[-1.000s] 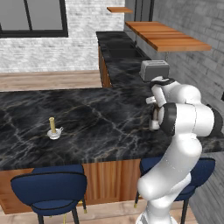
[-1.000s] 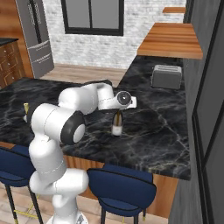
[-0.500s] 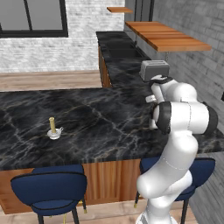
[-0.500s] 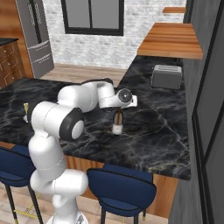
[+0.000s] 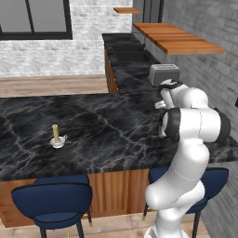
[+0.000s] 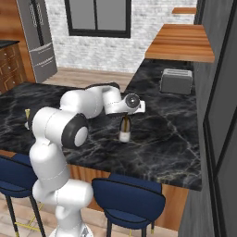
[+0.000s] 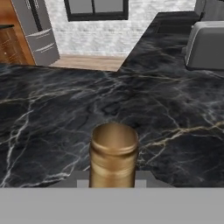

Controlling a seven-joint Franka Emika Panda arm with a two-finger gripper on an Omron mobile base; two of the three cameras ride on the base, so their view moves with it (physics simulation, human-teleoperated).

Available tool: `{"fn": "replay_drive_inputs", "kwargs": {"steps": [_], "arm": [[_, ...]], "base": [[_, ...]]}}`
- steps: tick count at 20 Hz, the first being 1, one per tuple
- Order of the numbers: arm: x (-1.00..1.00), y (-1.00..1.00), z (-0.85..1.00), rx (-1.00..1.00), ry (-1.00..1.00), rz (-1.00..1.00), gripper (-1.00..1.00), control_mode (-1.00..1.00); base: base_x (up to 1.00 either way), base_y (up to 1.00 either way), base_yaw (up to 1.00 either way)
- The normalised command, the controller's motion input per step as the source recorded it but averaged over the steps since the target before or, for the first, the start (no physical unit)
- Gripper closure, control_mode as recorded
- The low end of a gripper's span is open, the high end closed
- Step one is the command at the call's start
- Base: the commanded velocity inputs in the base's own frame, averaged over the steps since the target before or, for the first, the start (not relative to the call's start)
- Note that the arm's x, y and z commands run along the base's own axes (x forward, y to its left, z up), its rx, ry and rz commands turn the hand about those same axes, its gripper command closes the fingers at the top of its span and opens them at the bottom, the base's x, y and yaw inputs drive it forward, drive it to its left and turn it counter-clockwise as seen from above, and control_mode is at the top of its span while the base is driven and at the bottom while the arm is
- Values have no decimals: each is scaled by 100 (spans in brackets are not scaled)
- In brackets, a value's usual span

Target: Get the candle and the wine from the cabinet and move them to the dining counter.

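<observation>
Right now I am gripping the wine (image 6: 124, 131) by its gold-tan foil neck, my gripper (image 6: 125, 118) clamped shut on it just below the cap. In the right base view the bottle is standing upright at the centre of the frame, its base at or just above the dining counter (image 6: 166, 143); I cannot tell whether it is touching. In the hand view the foil cap (image 7: 113, 153) is rising at the bottom centre.

I am judging the bottle to be heavy for its width, rigid, smooth and breakable, so a tall thing held only by its neck may be prone to swinging or tipping. The neck is the narrow part my fingers can span, and the foil is probably giving a little more bite than bare glass.

The pale label is showing low on the bottle in the right base view, but it is too small to read.

The candle (image 5: 56, 137) is sitting in its white holder at the left of the left base view, already on the same counter, well apart from the bottle.
</observation>
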Motion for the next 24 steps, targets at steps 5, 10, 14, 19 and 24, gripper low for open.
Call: {"fn": "replay_drive_inputs", "kwargs": {"steps": [5,10,14,19,24], "arm": [[0,0,0,0,0,0,100,-100],[0,0,0,0,0,0,100,-100],[0,0,0,0,0,0,-100,-100],[0,0,0,0,0,0,-100,-100],[0,0,0,0,0,0,-100,-100]], "base": [[0,0,0],[0,0,0],[0,0,0],[0,0,0],[0,0,0]]}}
